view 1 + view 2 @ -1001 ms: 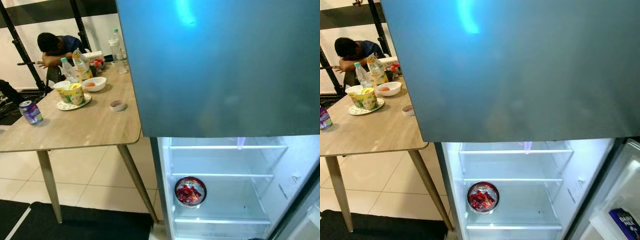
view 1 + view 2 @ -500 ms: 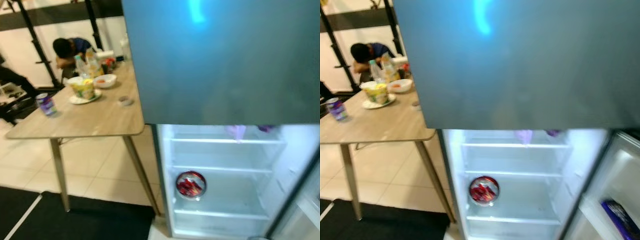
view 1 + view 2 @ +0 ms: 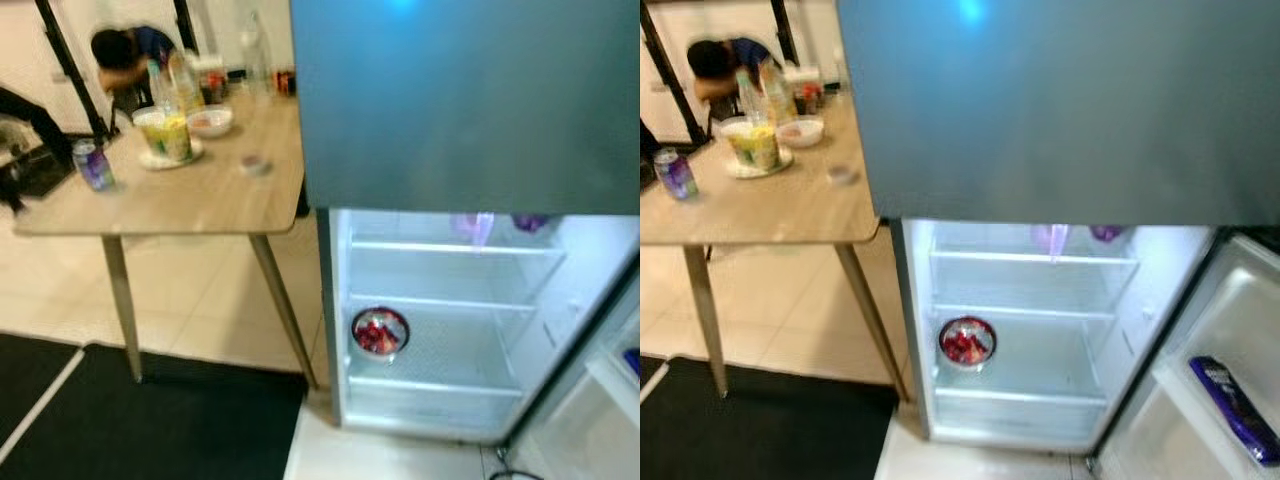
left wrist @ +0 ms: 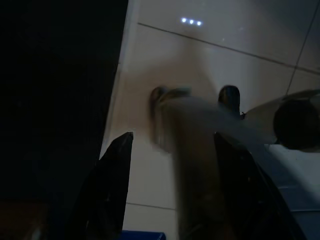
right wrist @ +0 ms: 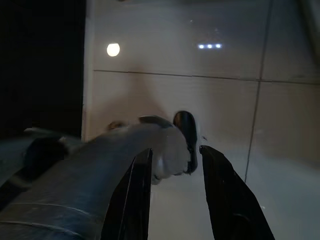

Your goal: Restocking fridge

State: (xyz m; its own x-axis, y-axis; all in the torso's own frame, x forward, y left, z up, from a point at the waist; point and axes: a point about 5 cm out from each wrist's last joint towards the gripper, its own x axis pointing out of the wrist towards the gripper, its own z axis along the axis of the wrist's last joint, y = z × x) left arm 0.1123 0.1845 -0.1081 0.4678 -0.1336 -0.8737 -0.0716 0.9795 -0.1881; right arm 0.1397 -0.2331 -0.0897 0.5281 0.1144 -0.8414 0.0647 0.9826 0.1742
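The fridge (image 3: 1040, 330) stands open beside the wood-grain table (image 3: 190, 195), its clear glass shelves lit white, with a round bowl of red food (image 3: 967, 342) on the middle shelf and a glossy purple packet (image 3: 1232, 408) in the door bin. Both arms hang over pale glossy floor tiles (image 5: 225, 60): the left gripper (image 4: 170, 190) has its black fingers spread wide and holds nothing, and the right gripper (image 5: 172, 195) is parted a little, also empty.

I see the open fridge (image 3: 1040, 330) right of the wooden table (image 3: 760, 215); a round bowl (image 3: 967, 342) sits on its middle shelf.
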